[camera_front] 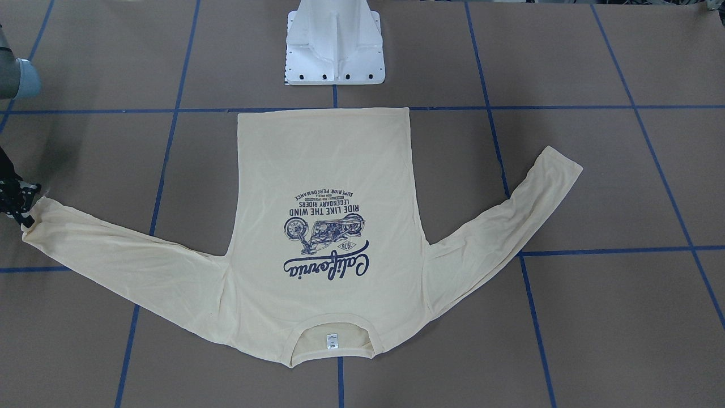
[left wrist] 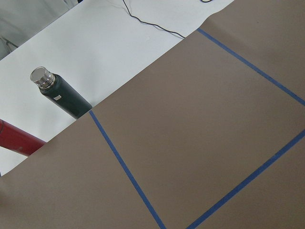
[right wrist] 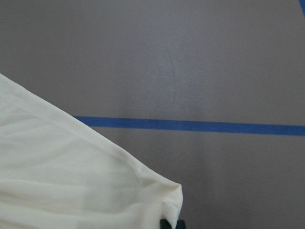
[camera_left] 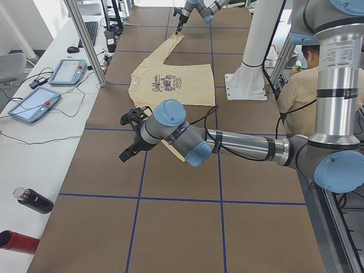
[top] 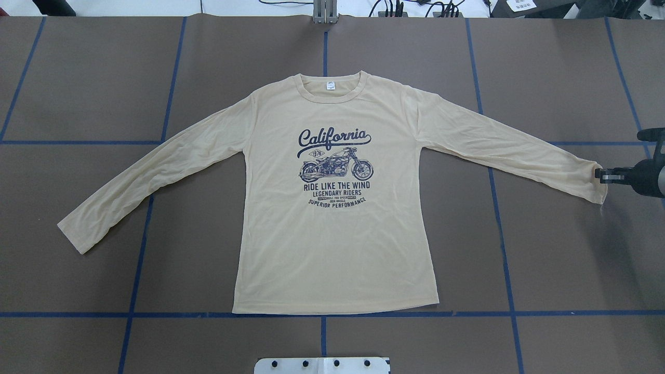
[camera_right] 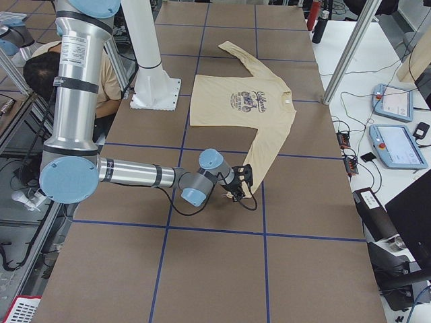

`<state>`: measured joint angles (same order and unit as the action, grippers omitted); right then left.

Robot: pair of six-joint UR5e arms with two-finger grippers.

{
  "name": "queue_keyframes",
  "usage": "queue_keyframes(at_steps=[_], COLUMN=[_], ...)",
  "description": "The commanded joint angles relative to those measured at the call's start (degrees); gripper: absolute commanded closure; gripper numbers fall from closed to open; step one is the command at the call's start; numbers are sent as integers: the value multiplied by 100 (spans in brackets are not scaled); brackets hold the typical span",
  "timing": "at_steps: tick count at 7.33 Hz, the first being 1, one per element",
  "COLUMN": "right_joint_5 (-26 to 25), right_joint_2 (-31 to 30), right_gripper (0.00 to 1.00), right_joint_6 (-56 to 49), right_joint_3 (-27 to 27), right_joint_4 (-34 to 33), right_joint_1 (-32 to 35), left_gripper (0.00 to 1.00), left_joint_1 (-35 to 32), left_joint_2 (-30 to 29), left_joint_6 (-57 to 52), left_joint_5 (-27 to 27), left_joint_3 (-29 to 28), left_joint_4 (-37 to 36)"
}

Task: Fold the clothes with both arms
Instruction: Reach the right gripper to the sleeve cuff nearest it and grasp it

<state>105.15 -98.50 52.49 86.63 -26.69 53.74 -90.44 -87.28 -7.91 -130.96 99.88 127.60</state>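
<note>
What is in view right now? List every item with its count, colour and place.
shirt: one, cream-yellow with navy print, spread flat on the table, print up, sleeves out.
table: one, brown top, blue tape lines.
base: one, white, just beyond the shirt's hem.
flask: one, dark with silver cap, standing on the white bench beside the table.
bottle: one, red, next to the flask.
tablets: two, grey, lit screens, on the same bench.
person: one, cream top, beside the robot.
left arm, right arm: two, grey-silver, blue caps.
left pincer: black, over bare table; open or shut unclear.
right pincer: black, at one sleeve's cuff; shut on it.
</note>
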Motion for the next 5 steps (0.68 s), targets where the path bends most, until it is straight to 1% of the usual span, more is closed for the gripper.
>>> queue_keyframes(at_steps=[1,2,3,4,5], right_joint_5=[268,260,225,94,-386], right_joint_2=[42,198,774,1841,3053], right_gripper=[100,100,100,100,100], right_joint_6=[15,50,355,758,1276], right_joint_3=[859,1743,2561,2795,2693], right_joint_4=[-657,-1793,-3405,-4788,-5854], right_joint_1=[276,330,330,322,-148], left_gripper=[0,0,0,0,0], left_joint_1=[0,0,0,0,0], left_joint_2=[1,1,1,1,1], left_joint_6=[0,9,9,9,9], left_joint_5=[0,0,9,9,9], left_joint_3=[-12,-13,-13,-13,-21], left_joint_4=[-7,-7,-7,-7,-7])
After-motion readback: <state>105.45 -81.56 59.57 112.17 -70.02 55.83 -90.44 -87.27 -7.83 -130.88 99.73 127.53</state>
